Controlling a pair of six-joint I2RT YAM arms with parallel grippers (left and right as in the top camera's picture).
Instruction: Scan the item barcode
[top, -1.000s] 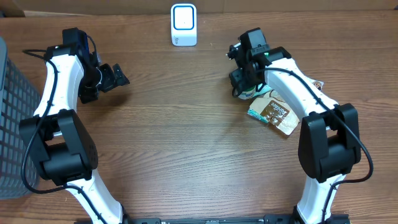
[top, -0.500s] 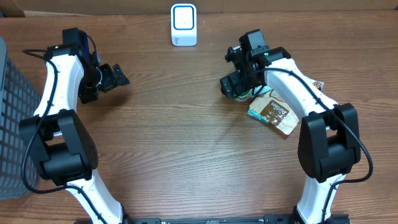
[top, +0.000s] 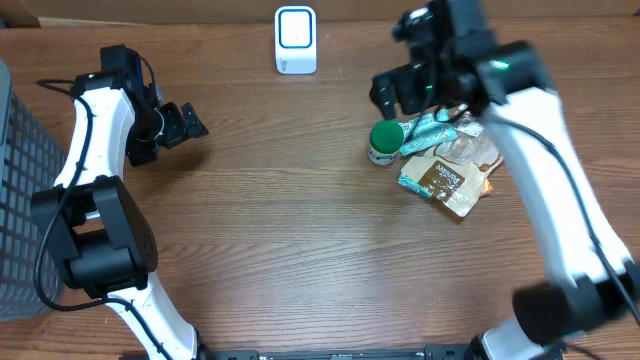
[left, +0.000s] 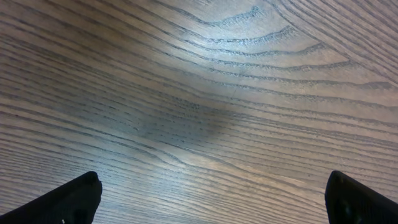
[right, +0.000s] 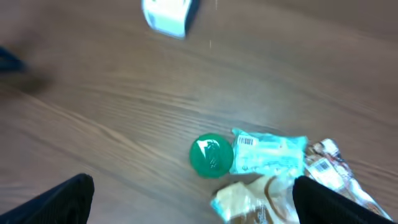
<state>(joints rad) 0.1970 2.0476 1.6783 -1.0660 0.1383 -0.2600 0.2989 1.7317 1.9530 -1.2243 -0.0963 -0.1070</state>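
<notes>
R fingers (top: 400, 92) wide, empty, rising away from items at 2 o'clock on worktop (top: 300, 230): green-cap bottle (top: 384, 141), teal packet (top: 432, 130), barcode up. Scanner (top: 295, 40) at 12. L fingers (top: 186, 122) wide, idle at 10.

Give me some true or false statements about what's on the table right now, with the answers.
1. The right end effector holds the green-capped bottle. False: it is open and empty, and the bottle stands free on the table.
2. The white scanner sits at the far edge, between the two arms. True.
3. The left end effector is open, with only bare wood beneath it. True.
4. The teal packet lies next to the scanner. False: it lies right beside the bottle.
</notes>
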